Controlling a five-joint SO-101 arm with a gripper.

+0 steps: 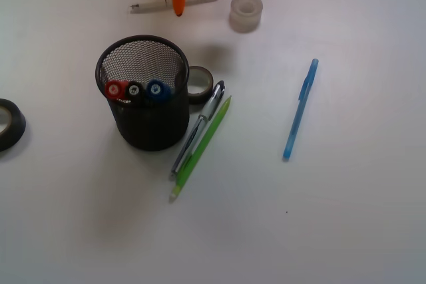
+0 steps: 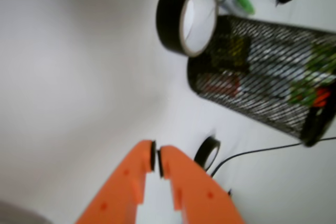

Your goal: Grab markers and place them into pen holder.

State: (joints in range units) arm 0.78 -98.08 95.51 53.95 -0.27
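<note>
The black wire-mesh pen holder (image 1: pixel 148 98) stands left of centre on the white table. Three markers stand inside it, and their caps show at the rim: red (image 1: pixel 115 89), black (image 1: pixel 134 89) and blue (image 1: pixel 156 90). My orange gripper (image 1: pixel 178 8) is at the far edge, well behind the holder, above a white pen. In the wrist view the gripper (image 2: pixel 156 158) is shut with nothing between its pads. The holder (image 2: pixel 262 85) shows there at the right, with blurred marker barrels visible through the mesh.
A black tape roll (image 1: pixel 200 83) lies just right of the holder and also shows in the wrist view (image 2: pixel 186 17). A silver pen (image 1: pixel 198 128) and a green pen (image 1: pixel 202 147) lie beside the holder. A blue pen (image 1: pixel 299 108) lies right, a clear tape roll (image 1: pixel 245 12) far, and another black roll (image 1: pixel 6 123) left.
</note>
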